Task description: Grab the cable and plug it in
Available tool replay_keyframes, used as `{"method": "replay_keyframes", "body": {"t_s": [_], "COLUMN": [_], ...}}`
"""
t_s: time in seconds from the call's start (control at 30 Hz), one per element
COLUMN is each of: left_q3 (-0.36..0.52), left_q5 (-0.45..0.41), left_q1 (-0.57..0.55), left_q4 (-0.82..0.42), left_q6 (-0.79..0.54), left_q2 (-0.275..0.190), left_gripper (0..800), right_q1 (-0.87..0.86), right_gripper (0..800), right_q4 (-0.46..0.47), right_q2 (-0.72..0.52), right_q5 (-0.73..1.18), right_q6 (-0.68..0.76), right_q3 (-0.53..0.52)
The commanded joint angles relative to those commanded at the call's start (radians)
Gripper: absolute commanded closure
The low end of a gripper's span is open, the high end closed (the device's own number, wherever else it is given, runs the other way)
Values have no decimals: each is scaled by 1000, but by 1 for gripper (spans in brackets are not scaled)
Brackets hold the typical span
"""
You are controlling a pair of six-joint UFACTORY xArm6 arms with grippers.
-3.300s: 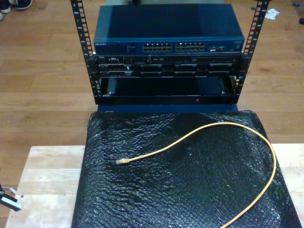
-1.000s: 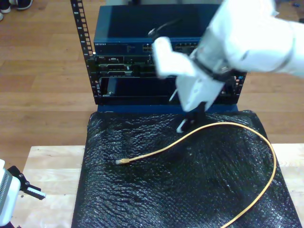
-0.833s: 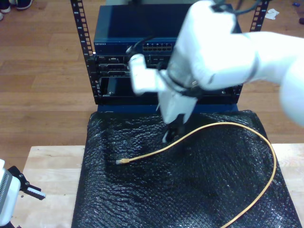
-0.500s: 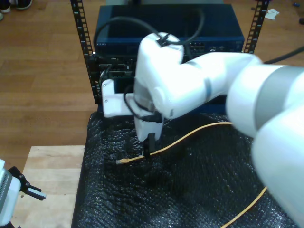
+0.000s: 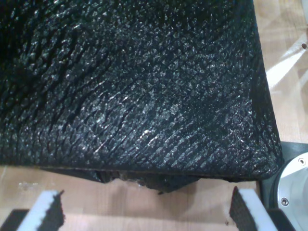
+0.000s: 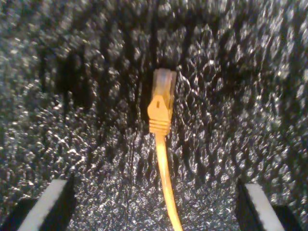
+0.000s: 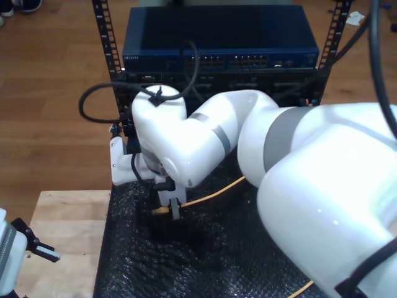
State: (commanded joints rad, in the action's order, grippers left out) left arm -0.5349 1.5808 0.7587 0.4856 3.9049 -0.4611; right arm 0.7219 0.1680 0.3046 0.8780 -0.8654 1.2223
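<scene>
First wrist view: my first hand spread wide and holding nothing, over the mat edge and desk. Second wrist view: my second hand released, straddling the cable; its plug lies flat on the mat, long axis between the pads, tip pointing away. Drop straight, pinch just behind the boot. Exterior view: plug probably points toward this view's left; switch behind.
</scene>
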Motion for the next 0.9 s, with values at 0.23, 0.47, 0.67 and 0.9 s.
{"method": "replay_keyframes", "body": {"t_s": [0.23,0.47,0.67,0.9], "left_q3": [0,0,0,0], "left_q5": [0,6,6,6], "left_q1": [0,0,0,0], "left_q4": [0,0,0,0], "left_q6": [0,2,2,2], "left_q2": [0,0,0,3], "left_gripper": [0,0,0,0], "right_q1": [23,25,25,23], "right_gripper": [27,58,284,411], "right_q4": [11,61,68,81], "right_q2": [28,72,75,75], "right_q5": [-17,-74,-75,-89], "right_q6": [80,80,81,81], "right_q3": [0,9,14,11]}}
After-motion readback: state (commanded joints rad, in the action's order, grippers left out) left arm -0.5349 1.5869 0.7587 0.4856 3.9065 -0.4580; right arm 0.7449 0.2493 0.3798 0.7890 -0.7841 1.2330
